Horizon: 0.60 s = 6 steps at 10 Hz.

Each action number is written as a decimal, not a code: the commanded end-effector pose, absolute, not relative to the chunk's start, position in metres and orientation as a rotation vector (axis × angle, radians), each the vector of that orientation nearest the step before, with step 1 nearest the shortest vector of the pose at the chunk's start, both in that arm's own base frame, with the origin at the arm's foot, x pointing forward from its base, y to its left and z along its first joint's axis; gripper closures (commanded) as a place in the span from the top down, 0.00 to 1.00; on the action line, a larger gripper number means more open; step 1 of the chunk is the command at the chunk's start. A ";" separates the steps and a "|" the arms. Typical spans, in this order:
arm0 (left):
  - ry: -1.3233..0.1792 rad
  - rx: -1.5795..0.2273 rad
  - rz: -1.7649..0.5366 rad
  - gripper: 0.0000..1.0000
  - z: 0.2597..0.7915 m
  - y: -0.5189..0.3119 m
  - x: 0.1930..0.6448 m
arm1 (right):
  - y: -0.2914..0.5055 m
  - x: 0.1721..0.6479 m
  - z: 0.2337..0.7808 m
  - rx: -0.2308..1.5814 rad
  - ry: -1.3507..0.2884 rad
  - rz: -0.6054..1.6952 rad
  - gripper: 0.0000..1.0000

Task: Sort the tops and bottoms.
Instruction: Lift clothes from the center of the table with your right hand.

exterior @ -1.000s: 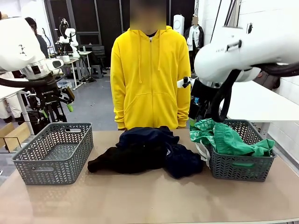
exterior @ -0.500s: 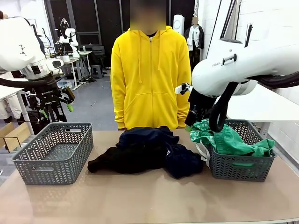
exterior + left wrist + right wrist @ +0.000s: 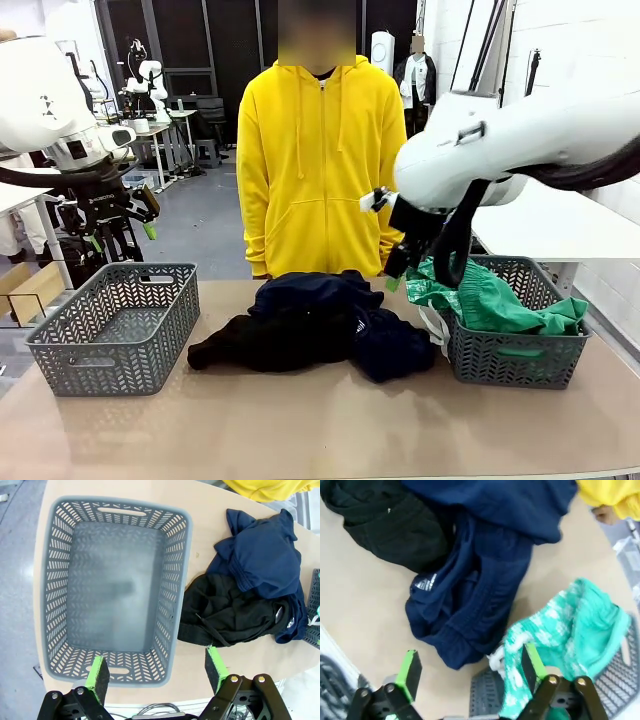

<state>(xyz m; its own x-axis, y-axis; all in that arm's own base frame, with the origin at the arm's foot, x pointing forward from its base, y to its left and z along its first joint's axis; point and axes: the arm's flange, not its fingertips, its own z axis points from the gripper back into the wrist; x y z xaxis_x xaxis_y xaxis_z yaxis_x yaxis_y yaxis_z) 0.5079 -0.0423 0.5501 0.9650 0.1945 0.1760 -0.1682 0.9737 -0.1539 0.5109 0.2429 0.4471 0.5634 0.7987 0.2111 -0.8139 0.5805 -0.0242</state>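
Right gripper (image 3: 470, 662): jaws released, holding nothing. Dark navy garments (image 3: 480, 605) lie on the tabletop (image 3: 365, 610) directly ahead of it; green garment (image 3: 570, 625) just beside, draped over a grey basket (image 3: 485, 690) rim. Left gripper (image 3: 155, 662): released, second basket (image 3: 180, 570) ahead.

Table (image 3: 320, 430): tan flat top, running left to right.
Left basket (image 3: 110, 365): grey lattice plastic, standing at the left end.
Right basket (image 3: 510, 362): same grey kind, at the right end.
Dark garments (image 3: 310, 330): navy and black heap in the middle, towards the far edge, its right end just beside the right basket.
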 end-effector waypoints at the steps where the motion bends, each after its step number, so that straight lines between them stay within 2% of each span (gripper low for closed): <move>1: -0.200 -0.127 0.204 1.00 0.551 -0.042 0.507 | 0.272 0.542 0.430 0.029 -0.089 1.000 1.00; 4: -0.200 -0.127 0.204 1.00 0.551 -0.042 0.507 | 0.287 0.554 0.397 -0.058 -0.039 0.963 1.00; 6: -0.200 -0.127 0.204 1.00 0.551 -0.042 0.507 | 0.286 0.556 0.382 -0.017 0.002 0.959 1.00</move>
<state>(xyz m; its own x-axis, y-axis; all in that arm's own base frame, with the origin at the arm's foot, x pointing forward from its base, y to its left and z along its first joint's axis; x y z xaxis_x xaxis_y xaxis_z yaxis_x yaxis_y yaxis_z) 0.5079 -0.0422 0.5500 0.9650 0.1946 0.1758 -0.1684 0.9736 -0.1538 0.5538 0.2825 0.3822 0.5606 0.8280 0.0113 -0.8275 0.5607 -0.0305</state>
